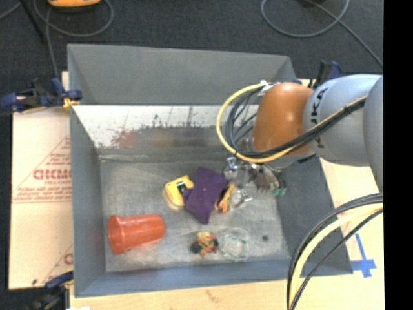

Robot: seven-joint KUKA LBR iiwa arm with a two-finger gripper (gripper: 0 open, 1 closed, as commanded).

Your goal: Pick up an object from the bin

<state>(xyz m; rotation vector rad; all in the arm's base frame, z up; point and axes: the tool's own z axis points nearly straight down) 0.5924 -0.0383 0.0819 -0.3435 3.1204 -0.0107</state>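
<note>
Bin (87, 173) contents, viewed from above: a handful of loose things on the grey floor, mostly centre and front.

- Arm enters from the right, and its orange cover (281, 116) sits over the bin's right half.
- End effector (234, 191) is low in the bin, right of centre, at the right edge of a purple cloth-like piece (204, 194). Whether it is spread or closed cannot be told, since its tip is tangled visually with what lies there.
- Small orange piece (223, 201) is tight between the purple piece and the end effector. Contact is unclear.
- Yellow object (175, 191) with a dark mark is touching the purple piece on its left side and partly tucked under it.
- Red-orange cup (135, 232) lies on its side at front left, well apart from the rest.
- Small multicoloured item (206, 243) and a clear, glassy item (235, 244) lie side by side near the front wall — both in front of the end effector, not touching it.
</note>
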